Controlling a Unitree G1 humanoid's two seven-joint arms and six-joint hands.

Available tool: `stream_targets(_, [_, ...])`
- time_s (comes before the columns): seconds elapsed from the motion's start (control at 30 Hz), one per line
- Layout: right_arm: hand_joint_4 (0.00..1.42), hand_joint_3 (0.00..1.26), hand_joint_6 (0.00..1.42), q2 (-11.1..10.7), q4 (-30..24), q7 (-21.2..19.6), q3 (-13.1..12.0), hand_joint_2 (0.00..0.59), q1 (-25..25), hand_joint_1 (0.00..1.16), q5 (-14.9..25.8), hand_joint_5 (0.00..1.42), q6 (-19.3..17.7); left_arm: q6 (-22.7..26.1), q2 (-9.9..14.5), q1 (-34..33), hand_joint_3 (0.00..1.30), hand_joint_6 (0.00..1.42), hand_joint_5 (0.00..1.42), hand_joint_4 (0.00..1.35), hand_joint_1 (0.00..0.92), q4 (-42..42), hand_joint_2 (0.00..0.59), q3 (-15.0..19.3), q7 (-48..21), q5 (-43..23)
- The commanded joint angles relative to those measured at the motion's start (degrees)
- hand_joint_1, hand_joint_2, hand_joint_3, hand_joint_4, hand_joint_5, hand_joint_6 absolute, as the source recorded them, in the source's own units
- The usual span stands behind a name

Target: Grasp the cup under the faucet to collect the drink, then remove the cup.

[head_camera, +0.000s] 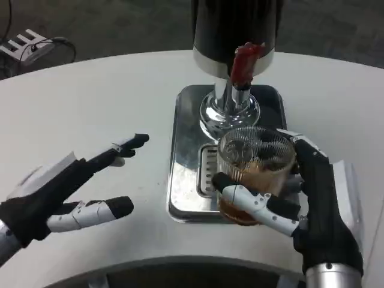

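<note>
A white round table fills most of the frame, with dark carpet along the upper edge and a white power strip on the floor at upper left.

The right hand, lower right of frame, grips the cup: one white-and-black finger wraps across the near side of the cup, and the dark palm covers its right side. The cup is clear ribbed glass, upright, with its long axis vertical and its open mouth facing up. Brown drink shows in its lower part. The cup is over the near end of the steel drip tray, at lower centre. Whether its base touches the tray cannot be determined.

The dispenser stands at the far end of the tray, at top centre. Its red tap handle and chrome faucet lie just beyond the cup rim.

The left hand, lower left of frame, is spread and holds nothing. It is well apart from the tray, with bare table between them. The near table edge curves along the bottom of the frame.
</note>
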Motion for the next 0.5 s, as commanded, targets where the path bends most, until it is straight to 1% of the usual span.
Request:
stream_targets(0.03, [1.01, 0.90, 0.81, 2.12, -2.87, 0.83, 1.52, 0.144, 1.24, 0.98, -1.32, 1.00, -1.43, 1.28, 1.23, 3.86, 0.09, 0.15, 0.09, 0.03, 0.000, -4.96, 0.012, -0.57, 2.14, 3.20])
stream_targets(0.1, [1.01, 0.90, 0.81, 1.89, -3.60, 1.65, 1.74, 0.143, 1.73, 0.98, -1.44, 1.00, -1.35, 1.71, 1.44, 5.08, 0.07, 0.14, 0.08, 0.00, 0.000, -7.04, 0.016, -0.45, 3.11, 4.68])
stream_targets(0.2, [1.02, 0.90, 0.81, 1.55, -4.54, 2.83, 2.07, 0.143, 2.27, 0.98, -1.74, 1.01, -1.50, 2.30, 1.76, 6.50, 0.05, 0.11, 0.05, 0.00, 0.000, -9.56, 0.024, -0.40, 4.09, 6.43])
stream_targets(0.27, [1.02, 0.90, 0.81, 0.71, -5.24, 3.80, 2.59, 0.143, 2.35, 0.98, -3.42, 1.01, -1.68, 2.47, 1.97, 7.58, 0.04, 0.09, 0.05, 0.00, 0.000, -11.41, 0.025, -0.54, 4.50, 7.38])
stream_targets(0.3, [1.02, 0.90, 0.81, 1.04, -5.58, 4.26, 2.58, 0.143, 2.74, 0.98, -3.35, 1.01, -1.69, 2.63, 2.03, 8.01, 0.04, 0.08, 0.05, 0.00, 0.000, -12.16, 0.026, -0.59, 4.68, 7.72])
stream_targets(0.33, [1.02, 0.90, 0.81, 0.92, -6.05, 4.76, 2.67, 0.143, 3.11, 0.98, -3.59, 1.01, -1.90, 2.57, 2.11, 8.80, 0.03, 0.08, 0.02, 0.00, 0.000, -13.43, 0.030, -0.57, 4.90, 8.25])
stream_targets(0.4, [1.03, 0.90, 0.81, -0.01, -7.43, 5.98, 3.05, 0.145, 3.78, 0.98, -4.23, 1.01, -2.75, 2.82, 2.42, 10.38, 0.02, 0.07, 0.00, 0.00, 0.000, -16.09, 0.029, -0.48, 5.27, 9.52])
stream_targets(0.5, [1.03, 0.91, 0.82, -0.18, -8.93, 7.40, 2.97, 0.144, 4.45, 0.98, -4.69, 1.02, -2.89, 3.98, 2.99, 12.28, 0.00, 0.05, 0.00, 0.00, 0.000, -19.96, 0.033, 0.02, 6.01, 12.03])
